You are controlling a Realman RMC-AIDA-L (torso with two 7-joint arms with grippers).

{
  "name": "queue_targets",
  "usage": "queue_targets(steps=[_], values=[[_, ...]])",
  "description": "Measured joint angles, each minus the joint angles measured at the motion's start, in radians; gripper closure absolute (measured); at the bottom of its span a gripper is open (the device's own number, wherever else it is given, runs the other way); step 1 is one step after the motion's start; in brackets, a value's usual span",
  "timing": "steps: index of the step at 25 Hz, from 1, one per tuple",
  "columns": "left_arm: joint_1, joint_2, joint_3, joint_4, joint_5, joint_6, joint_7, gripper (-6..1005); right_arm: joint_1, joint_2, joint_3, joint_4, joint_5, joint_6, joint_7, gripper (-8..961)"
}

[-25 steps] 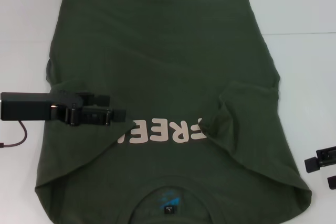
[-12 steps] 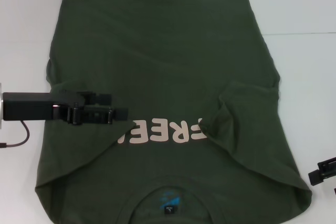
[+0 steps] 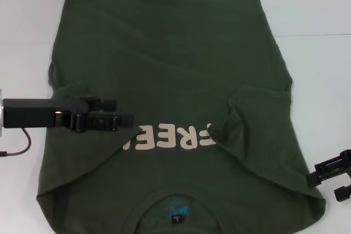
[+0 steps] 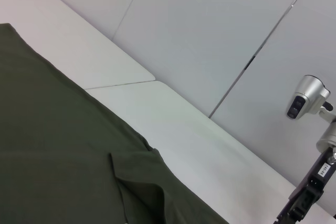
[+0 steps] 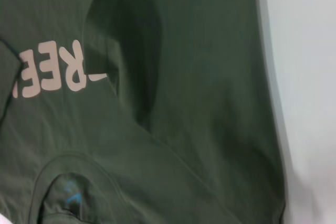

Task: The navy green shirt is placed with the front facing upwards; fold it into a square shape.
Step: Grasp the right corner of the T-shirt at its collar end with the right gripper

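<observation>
Broad white desk (image 3: 323, 75), seam line running across it. Spread over most of it, front up, the dark green shirt (image 3: 170, 69), collar nearest the robot, both sleeves folded inward over the chest. Pale pink lettering (image 3: 173, 137) partly covered by those folded sleeves. Reaching in high over the folded left sleeve, the left gripper (image 3: 123, 112), fingers apart with nothing between them. At the shirt's near right corner, just off the fabric, the right gripper (image 3: 343, 182), fingers likewise apart and empty. Inside the collar, a blue-printed neck label (image 3: 176, 210).
</observation>
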Motion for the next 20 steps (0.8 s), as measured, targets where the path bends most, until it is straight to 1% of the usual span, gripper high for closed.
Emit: queue_targets(steps=[5,12,20], values=[[0.000,0.000,0.002,0.000,0.000,0.000,0.000,48,0.009,0.002,-0.021,0.013,-0.001,0.015,0.010,69],[0.006,0.000,0.001,0.000,0.000,0.000,0.000,48,0.016,0.002,-0.063,0.080,-0.005,0.068,0.011,72],[0.008,-0.001,0.000,0.000,0.000,0.000,0.000,49,0.016,0.003,-0.067,0.090,-0.013,0.084,0.010,92]])
